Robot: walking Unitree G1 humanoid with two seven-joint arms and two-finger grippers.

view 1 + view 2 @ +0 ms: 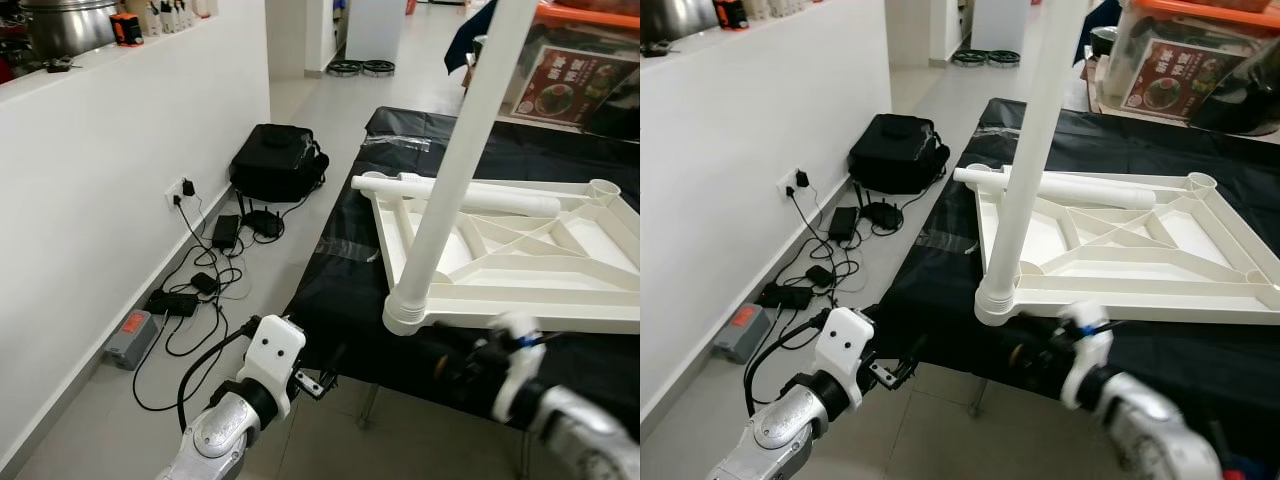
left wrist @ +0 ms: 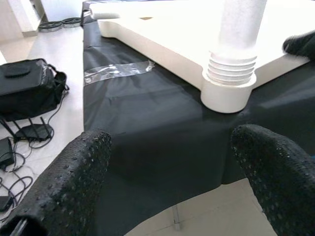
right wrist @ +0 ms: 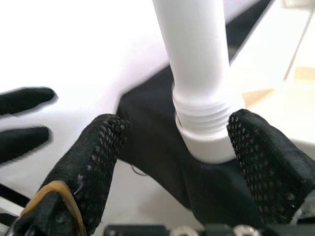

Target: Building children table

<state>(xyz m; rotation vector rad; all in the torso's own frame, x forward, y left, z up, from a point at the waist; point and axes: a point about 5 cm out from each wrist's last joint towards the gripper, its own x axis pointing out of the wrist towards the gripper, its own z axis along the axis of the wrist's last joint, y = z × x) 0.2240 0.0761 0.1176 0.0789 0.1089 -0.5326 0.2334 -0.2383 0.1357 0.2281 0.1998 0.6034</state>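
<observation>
Table top [image 1: 520, 262]: lying upside down on the black worktop [image 1: 340, 290].
Leg [image 1: 455, 170]: standing in its corner socket.
Right gripper [image 3: 189, 162]: fingers gaping short of the leg's base, gripping nothing.
Left gripper [image 2: 172, 182]: fingers spreading wide, empty.

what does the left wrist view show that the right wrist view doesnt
Left wrist view alone: the black bag and cables on the floor, clear tape on the black table cover, and the left pincer open, hovering short of the table edge.

Right wrist view alone: the right pincer open, its fingers short of the leg's base, and a tan rubber band on one finger.

Both: the upright white leg threaded into the corner socket of the upturned white tabletop.
</observation>
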